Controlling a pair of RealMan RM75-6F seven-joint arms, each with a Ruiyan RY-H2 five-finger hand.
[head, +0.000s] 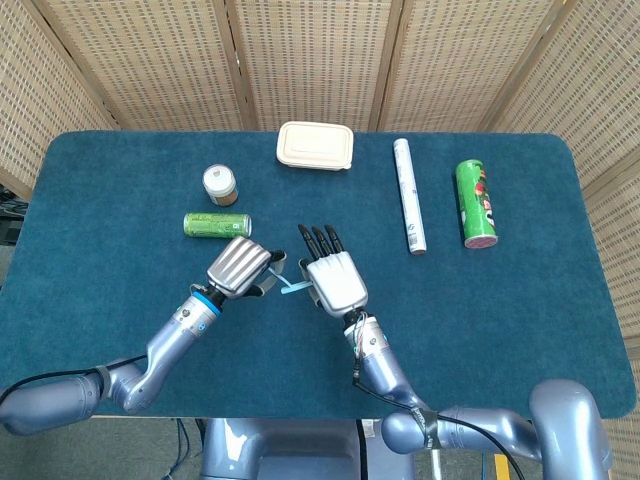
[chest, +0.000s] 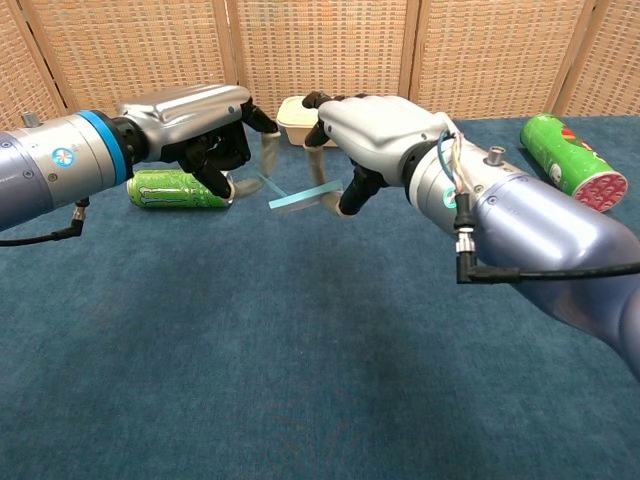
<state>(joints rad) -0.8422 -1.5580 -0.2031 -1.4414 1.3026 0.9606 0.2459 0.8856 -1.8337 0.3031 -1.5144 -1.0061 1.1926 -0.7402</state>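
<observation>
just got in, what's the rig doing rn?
Both arms meet over the middle of the blue table. The right robot hand pinches a thin light-blue strip and holds it above the cloth. The left robot hand sits close beside it, fingers curled toward the strip's near end; whether it touches is unclear. A green can lies just behind the left robot hand. A small jar, a beige lidded box, a white tube and a green chip canister lie further back.

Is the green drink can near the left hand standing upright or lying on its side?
Lying on its side: the green can rests lengthwise on the blue table, its top end facing sideways, just behind the left hand.
</observation>
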